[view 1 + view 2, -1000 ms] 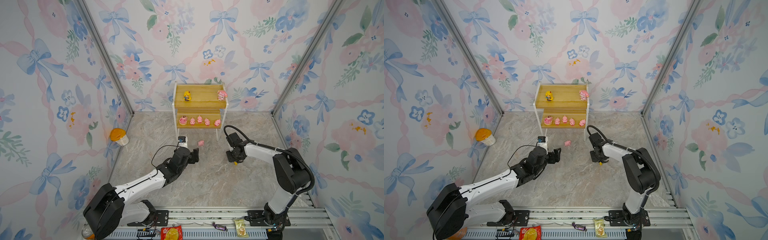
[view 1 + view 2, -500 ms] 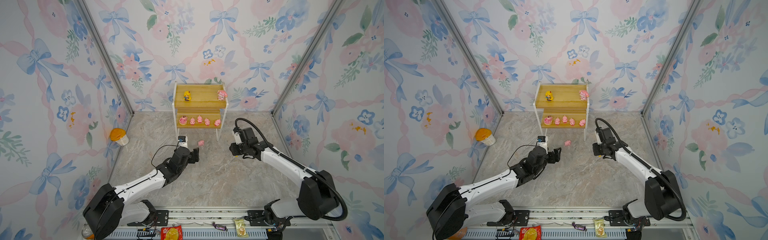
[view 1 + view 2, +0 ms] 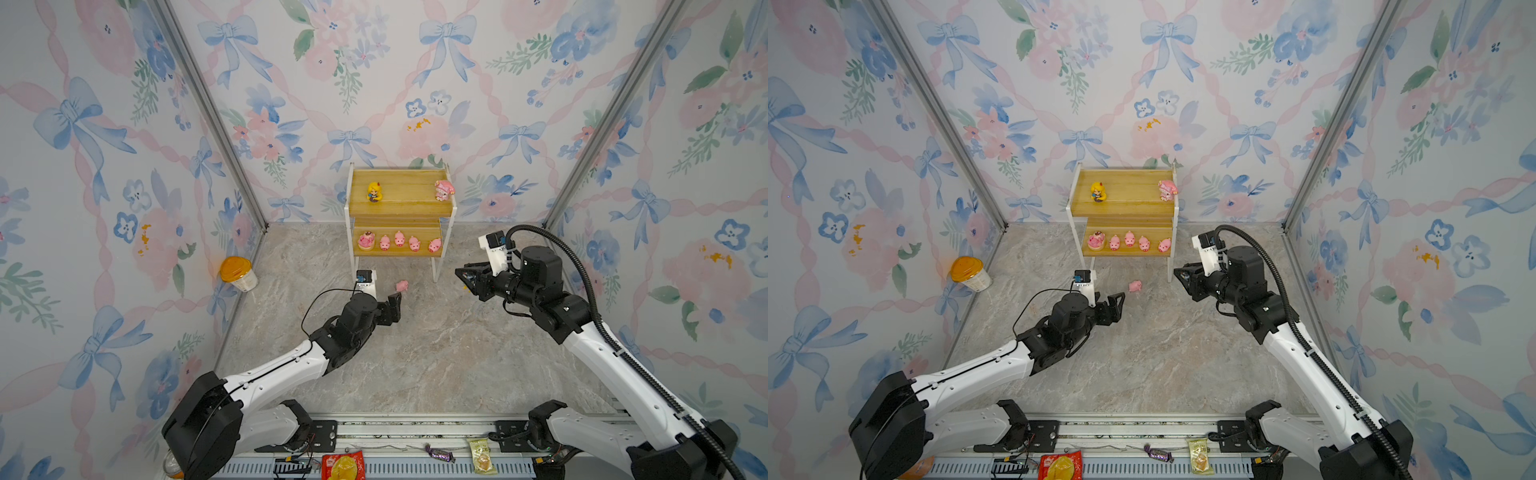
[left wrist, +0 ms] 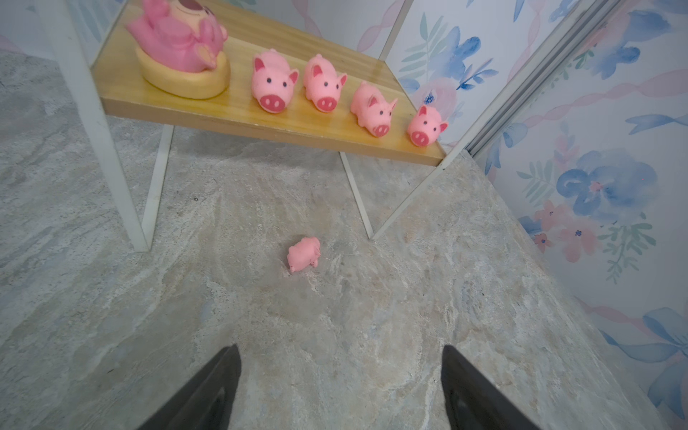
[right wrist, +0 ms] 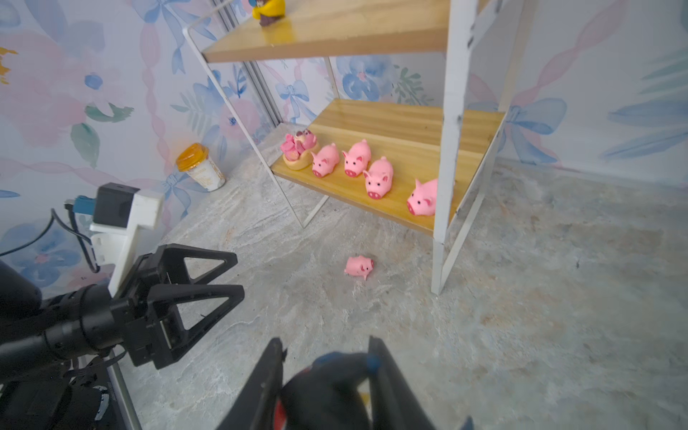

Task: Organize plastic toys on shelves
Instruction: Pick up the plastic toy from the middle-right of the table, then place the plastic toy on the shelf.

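The shelves (image 3: 403, 205) (image 3: 1125, 203) stand at the back wall. A yellow-haired doll (image 3: 374, 192) and a pink hooded figure (image 3: 444, 190) are on the upper board. A pig on a round base (image 3: 366, 240) (image 4: 178, 48) and several small pink pigs (image 3: 400, 239) (image 4: 273, 80) (image 5: 378, 178) line the lower board. One loose pig (image 3: 401, 285) (image 3: 1134, 286) (image 4: 304, 254) (image 5: 359, 266) lies on the floor before the rack. My left gripper (image 3: 392, 299) (image 3: 1111, 297) (image 4: 339, 348) (image 5: 238, 274) is open just short of it. My right gripper (image 3: 461, 276) (image 3: 1177, 272) (image 5: 324, 340) is shut on a dark black-and-yellow toy (image 5: 327, 387), right of the rack.
An orange-lidded cup (image 3: 239, 273) (image 5: 201, 167) stands at the left wall. Snack packets (image 3: 343, 465) (image 3: 481, 455) and a wrapped candy (image 3: 439, 453) lie on the front rail. The rack's white legs (image 4: 111, 156) (image 5: 443, 208) stand close behind the loose pig.
My right arm has unfolded, its elbow swinging out to the right, and its gripper with the dark toy has risen off the floor toward the rack's right side. The left arm stays put.
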Action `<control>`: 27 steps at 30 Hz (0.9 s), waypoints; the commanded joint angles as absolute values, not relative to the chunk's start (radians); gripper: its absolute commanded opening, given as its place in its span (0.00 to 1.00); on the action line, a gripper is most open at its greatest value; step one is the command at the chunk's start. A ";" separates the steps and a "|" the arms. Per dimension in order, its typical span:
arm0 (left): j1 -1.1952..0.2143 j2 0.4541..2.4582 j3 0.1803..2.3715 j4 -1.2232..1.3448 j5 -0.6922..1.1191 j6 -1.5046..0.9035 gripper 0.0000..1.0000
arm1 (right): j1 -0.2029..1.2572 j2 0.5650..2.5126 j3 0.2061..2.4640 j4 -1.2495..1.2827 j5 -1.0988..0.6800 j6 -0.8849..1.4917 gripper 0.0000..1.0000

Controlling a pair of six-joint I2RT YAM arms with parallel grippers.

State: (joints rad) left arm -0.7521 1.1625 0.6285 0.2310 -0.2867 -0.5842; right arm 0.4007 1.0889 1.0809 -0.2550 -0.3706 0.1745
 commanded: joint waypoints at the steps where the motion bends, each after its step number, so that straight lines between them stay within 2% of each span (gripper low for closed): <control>1: -0.744 1.122 0.650 0.244 -0.265 -0.558 0.85 | 0.407 1.115 1.214 -0.163 -0.420 0.221 0.26; 11: -0.743 1.070 0.647 0.241 -0.242 -0.526 0.85 | 0.437 1.467 1.610 0.040 -0.551 0.287 0.27; 17: -0.735 1.040 0.640 0.226 -0.251 -0.521 0.85 | 0.487 1.676 1.845 0.022 -0.546 0.231 0.27; 27: -0.726 1.009 0.630 0.222 -0.260 -0.521 0.85 | 0.521 1.812 1.831 0.242 -0.504 0.222 0.28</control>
State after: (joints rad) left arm -0.7357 1.0313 0.6285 0.2298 -0.2531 -0.5426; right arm 0.5117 1.8080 1.8324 0.1001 -0.5163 0.2333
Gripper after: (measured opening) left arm 0.850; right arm 0.356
